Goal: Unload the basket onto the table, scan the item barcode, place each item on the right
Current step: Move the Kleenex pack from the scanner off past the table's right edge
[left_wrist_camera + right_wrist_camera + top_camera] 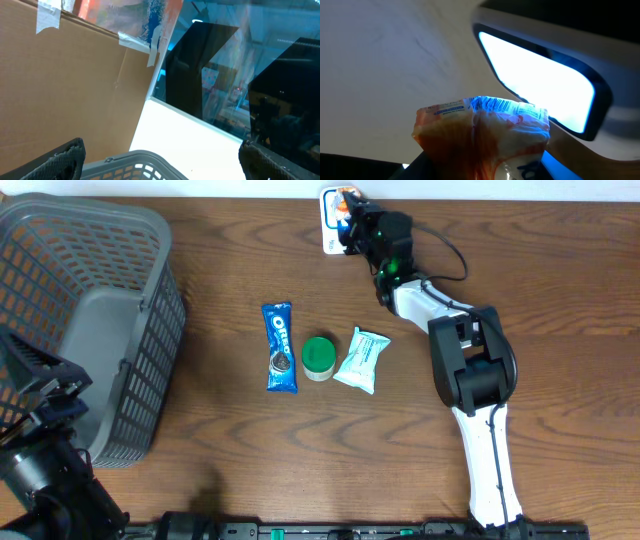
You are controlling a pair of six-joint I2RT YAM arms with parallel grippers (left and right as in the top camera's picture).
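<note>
An orange and white snack packet (337, 218) is held at the table's far edge by my right gripper (358, 228), which is shut on it. In the right wrist view the packet (480, 130) stands up between the dark jaws of the right gripper (480, 167). Its barcode (499, 105) along the top edge is lit blue. The barcode faces the scanner's bright window (535, 80) just beyond it. My left gripper (45, 395) is held up high at the near left by the basket. In its wrist view the left gripper (162, 165) is wide open with nothing in it.
A grey plastic basket (90, 320) fills the table's left side, and its rim (145, 157) shows below the left jaws. Mid-table lie a blue Oreo pack (280, 347), a green-lidded tub (319, 358) and a pale teal packet (362, 360).
</note>
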